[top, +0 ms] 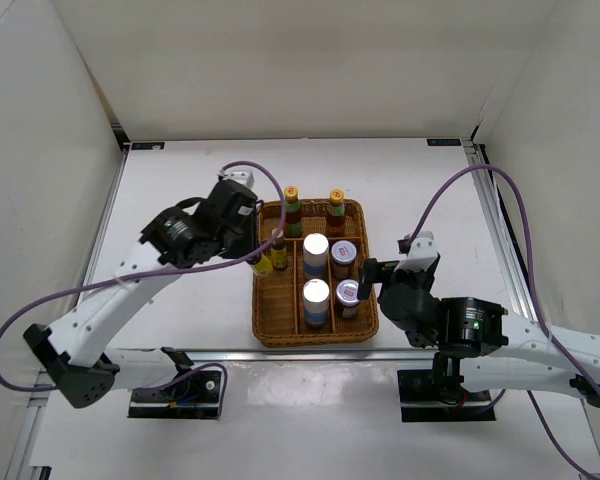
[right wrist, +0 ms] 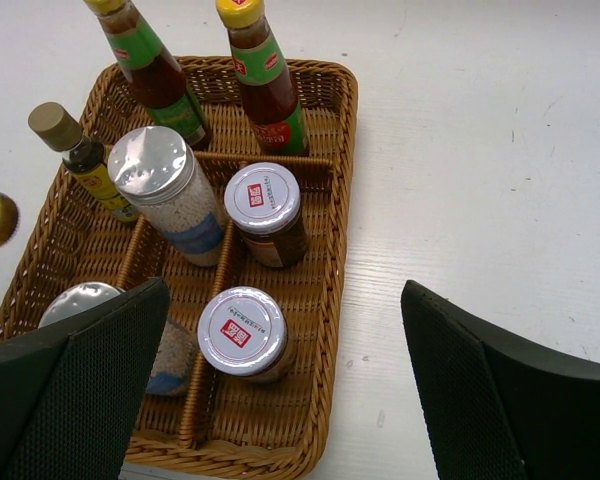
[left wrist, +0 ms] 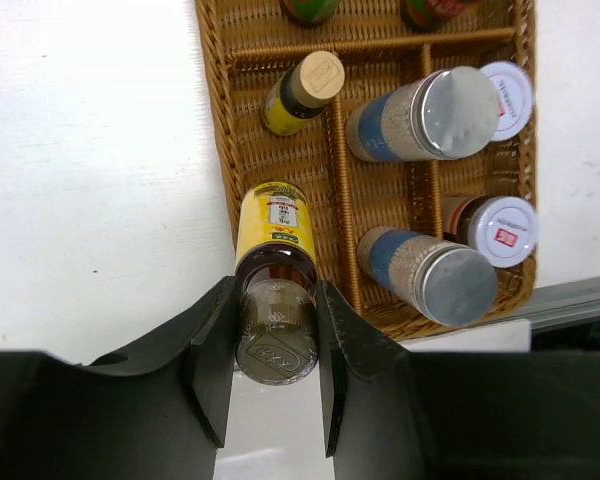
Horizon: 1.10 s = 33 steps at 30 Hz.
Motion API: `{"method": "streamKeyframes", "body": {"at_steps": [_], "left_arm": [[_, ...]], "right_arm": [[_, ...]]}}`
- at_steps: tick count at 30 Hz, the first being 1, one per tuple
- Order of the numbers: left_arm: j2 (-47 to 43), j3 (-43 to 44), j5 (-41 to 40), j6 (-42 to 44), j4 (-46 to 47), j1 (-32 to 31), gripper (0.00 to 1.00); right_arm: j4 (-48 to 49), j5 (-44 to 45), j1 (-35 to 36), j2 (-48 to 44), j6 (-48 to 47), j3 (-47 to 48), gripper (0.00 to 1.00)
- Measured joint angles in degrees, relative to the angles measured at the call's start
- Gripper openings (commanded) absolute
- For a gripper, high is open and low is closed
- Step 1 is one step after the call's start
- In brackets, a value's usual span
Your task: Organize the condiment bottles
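1. At the left of the top view, my left claw (top: 257, 250) is gripping a small yellow-labelled bottle (left wrist: 273, 270) by its cap, both fingers (left wrist: 212, 350) pressing on the sides of the cap. The bottle is hanging at the left rim of the wicker tray (top: 263, 330), seemingly above the left column and not yet set down.
2. I am judging that the bottle could knock on the rim or on the wicker divider while going down, because it is hanging tilted and very near the edge. Then it could tip, or fall outside on the white table (top: 180, 200).
3. A second danger: the other yellow-labelled bottle (top: 279, 249) is standing in the same column, toward the upper part of the frame. My fingers are near it and could push it over.
4. In the middle of the tray I am counting two silver-lidded cylinders (top: 315, 252), one above the other in the frame.
5. At the upper edge of the tray two red-sauce bottles (top: 292, 212) are standing upright, side by side.
6. In the right column there are two short jars (top: 342, 258) with white printed lids. In total, eight containers.
7. At the right of the frame, my right claw (right wrist: 280, 400) is hovering wide apart and holding nothing, just beside the tray's right edge. If it is drifting left, it could hit the nearer jar.
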Motion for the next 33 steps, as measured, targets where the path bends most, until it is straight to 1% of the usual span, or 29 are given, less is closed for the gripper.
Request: {"method": "streamKeyframes", "body": {"at_steps": [5,9,10,11,12,14,15,20,21,23,24,26,27,30,33], "left_arm": [[6.7,-2.1,0.7,0.6,2.9,-1.8,0.11],[9.5,-5.6,1.3,0.5,5.2,-2.5,0.11],[9.8,-6.6,1.4,0.5,5.9,-2.6,0.12],[9.9,-7.2,1.4,0.5,6.2,-2.6,0.17],[9.9,-8.0,1.4,0.5,6.8,-2.6,0.25],[9.9,-9.3,1.5,0.5,7.9,-2.6,0.31],[9.9,-9.9,1.5,0.4,8.5,-2.6,0.38],[10.9,-10.9,1.6,0.3,9.7,-2.6,0.57],[10.9,-10.9,1.6,0.4,10.2,-2.6,0.69],[10.9,-10.9,1.5,0.3,11.0,-2.6,0.79],[10.9,-10.9,1.5,0.3,11.3,-2.6,0.86],[10.9,-10.9,1.4,0.4,11.6,-2.6,0.92],[10.9,-10.8,1.4,0.4,11.6,-2.6,1.00],[10.9,-9.0,0.3,1.1,10.6,-2.6,1.00],[9.8,-4.6,-3.1,2.8,9.1,-2.6,1.00]], "right_arm": [[-0.5,0.0,0.0,0.0,0.0,0.0,1.00],[-1.5,0.1,0.0,-0.2,0.0,0.0,1.00],[-1.6,0.2,0.0,-0.4,0.0,0.0,1.00],[-1.6,0.2,0.0,-0.6,0.0,0.0,1.00],[-1.6,0.4,0.0,-0.7,0.0,0.0,1.00],[-1.7,0.5,0.0,-1.0,0.0,0.0,1.00],[-1.8,0.6,0.0,-1.0,0.2,0.0,1.00],[-4.7,1.4,0.0,0.3,1.6,0.3,1.00],[-5.3,1.5,0.0,0.8,1.9,0.5,1.00],[-6.3,1.7,0.0,1.6,2.2,0.9,1.00],[-7.0,1.9,0.0,2.0,2.5,1.1,1.00],[-7.8,2.5,0.0,2.4,2.8,1.6,1.00],[-8.5,2.9,0.0,2.6,3.2,1.9,1.00],[-11.8,4.7,0.0,3.3,4.8,4.1,1.00],[-16.7,7.3,0.0,4.2,7.1,7.6,1.00]]}}
